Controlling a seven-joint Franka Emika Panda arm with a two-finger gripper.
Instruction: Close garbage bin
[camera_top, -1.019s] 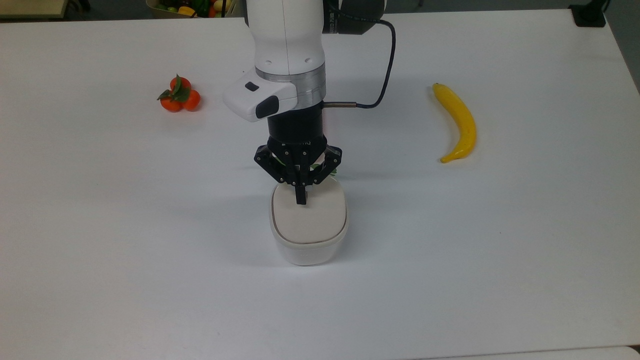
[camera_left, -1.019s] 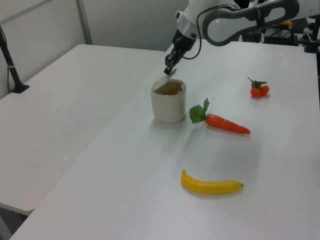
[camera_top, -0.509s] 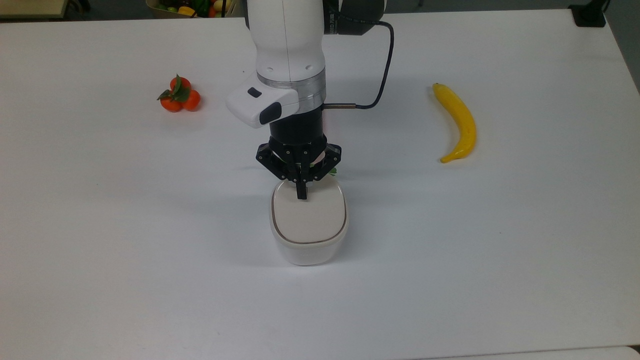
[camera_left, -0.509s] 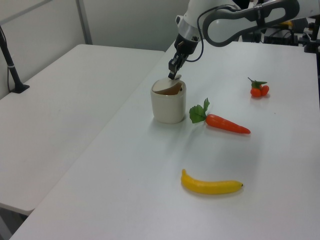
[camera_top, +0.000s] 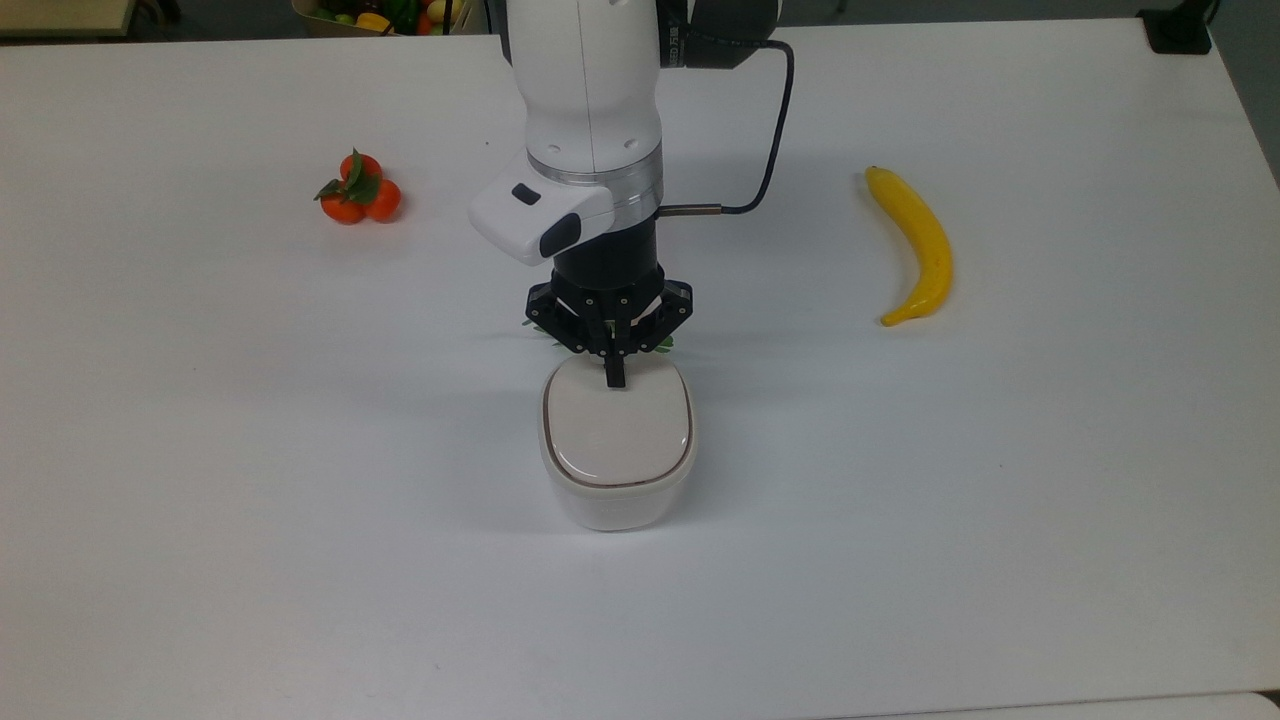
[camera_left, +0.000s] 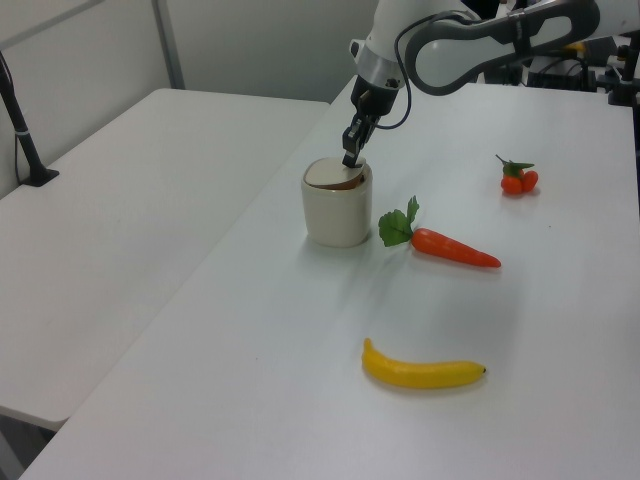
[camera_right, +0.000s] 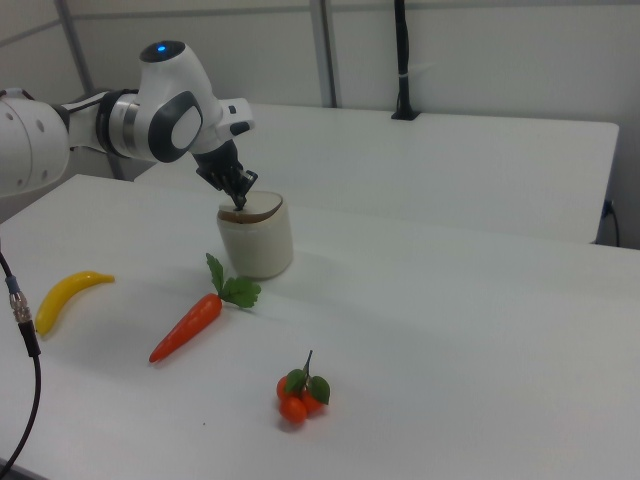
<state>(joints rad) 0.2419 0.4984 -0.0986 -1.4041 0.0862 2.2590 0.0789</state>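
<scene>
Gripper (camera_top: 614, 381) pinched shut, holding nothing | tip rests on back edge of lid (camera_top: 617, 430), frame center | garbage bin (camera_top: 617, 500) sits right under it | you push down and toward that edge.

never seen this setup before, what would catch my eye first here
First the big white robot arm, its gripper pressing on the beige lid of the small white garbage bin mid-table. Then the bright colours: a yellow banana at the top view's right, tomatoes at its left, a carrot beside the bin.
</scene>
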